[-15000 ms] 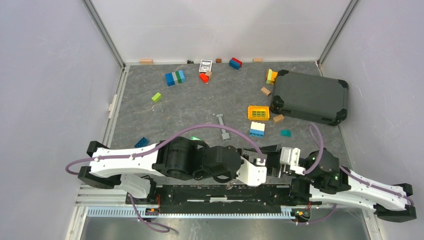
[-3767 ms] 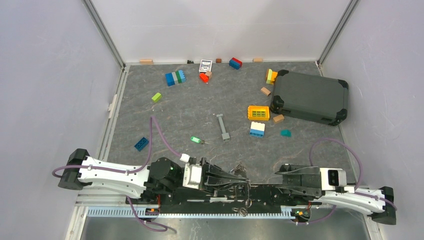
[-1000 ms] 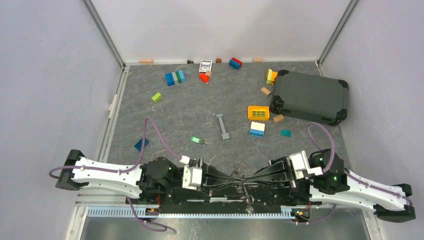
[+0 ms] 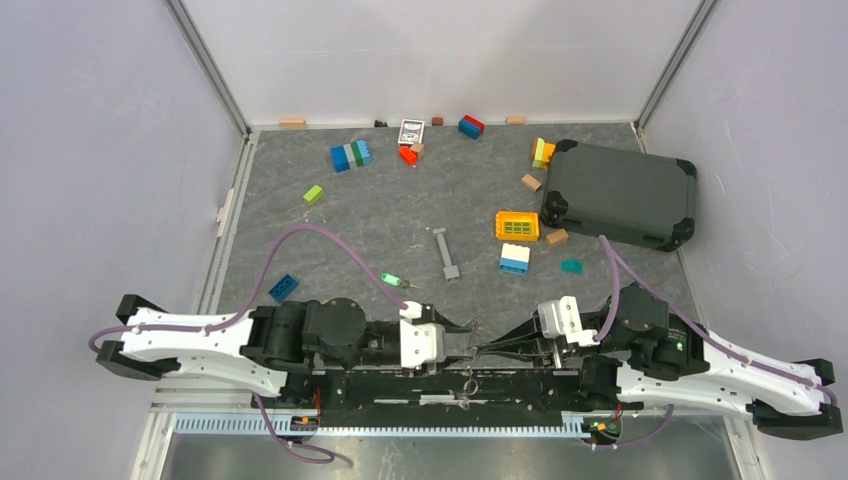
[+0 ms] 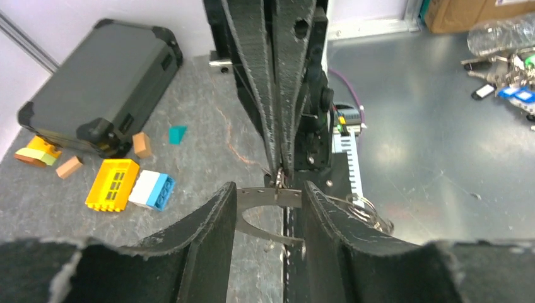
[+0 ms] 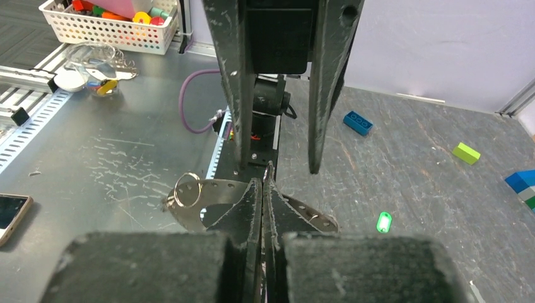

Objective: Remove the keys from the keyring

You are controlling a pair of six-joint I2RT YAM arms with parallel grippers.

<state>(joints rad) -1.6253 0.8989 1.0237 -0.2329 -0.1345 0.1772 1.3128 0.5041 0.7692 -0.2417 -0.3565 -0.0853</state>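
Note:
My right gripper [image 4: 480, 347] [image 6: 263, 182] is shut, pinching thin silver metal at its tips. That metal seems to belong to a curved perforated silver strip [image 6: 217, 188] [image 5: 268, 196]. The keyring [image 4: 467, 385] [image 6: 187, 189] [image 5: 364, 208] hangs from one end of the strip, over the near edge. My left gripper [image 4: 464, 335] [image 5: 270, 186] faces it, open. Its fingers [image 6: 230, 82] straddle the right fingertips without gripping. One green-headed key [image 4: 390, 279] [image 6: 383, 222] lies loose on the table. Other keys on the ring are too small to make out.
A long grey metal bar [image 4: 446, 253] lies mid-table. A yellow grid block [image 4: 517, 225], a white-and-blue brick [image 4: 514, 259] and a black case [image 4: 620, 195] sit to the right. A blue brick [image 4: 282, 288] is near the left arm. More bricks line the back.
The left gripper has opened and let go of the bunch. Both grippers have shifted a little toward the near edge. The bunch now hangs from the right gripper alone.

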